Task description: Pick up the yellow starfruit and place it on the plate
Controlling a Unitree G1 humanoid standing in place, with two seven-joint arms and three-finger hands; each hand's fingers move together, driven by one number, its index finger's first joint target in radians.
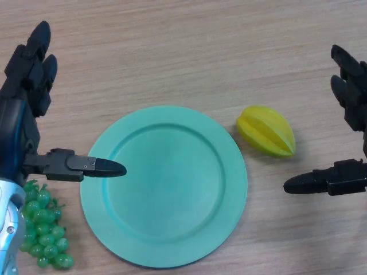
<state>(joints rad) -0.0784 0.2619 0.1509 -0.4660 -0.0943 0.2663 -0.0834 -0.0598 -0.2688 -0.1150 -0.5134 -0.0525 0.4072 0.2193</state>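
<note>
Right hand (344,172) waited spread beside the yellow starfruit (266,130), holding nothing. It looked light, stiff, waxy — best pinched across its ridged middle, then carried to the plate (109,229).

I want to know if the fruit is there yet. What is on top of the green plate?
No fruit lies on the plate. Only the left hand thumb tip reaches over its left rim. The starfruit sits on the table beside it. Nothing covers the plate's middle.

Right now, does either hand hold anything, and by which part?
Nothing is held. Both the left hand and the right hand are open; the starfruit lies untouched on the table.
</note>
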